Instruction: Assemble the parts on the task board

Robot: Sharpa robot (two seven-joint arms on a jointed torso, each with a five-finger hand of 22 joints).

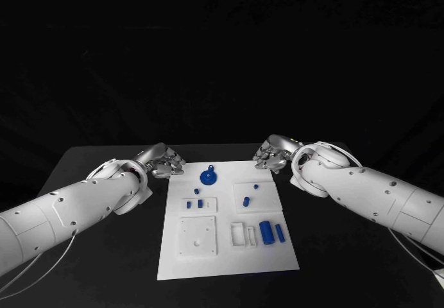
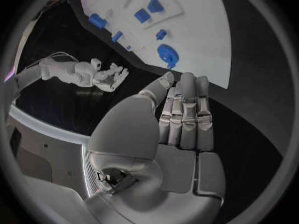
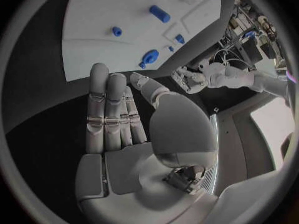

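Note:
The white task board (image 1: 231,263) lies in the middle of the black table. A round blue part with a small tab (image 1: 209,176) sits at its far end, with several small blue pieces (image 1: 246,201), most of them on raised white blocks, and two blue cylinders (image 1: 272,232) nearer me. My left hand (image 1: 159,160) hovers off the board's far left corner, and my right hand (image 1: 276,154) off its far right corner. Both hold nothing. In the wrist views each hand (image 2: 184,114) (image 3: 115,112) has its fingers stretched out straight, short of the round blue part (image 2: 167,55) (image 3: 149,57).
Black table (image 1: 111,256) surrounds the board on all sides. White raised blocks (image 1: 197,235) and a small white frame (image 1: 239,233) stand on the board's near half. Thin cables hang under both arms.

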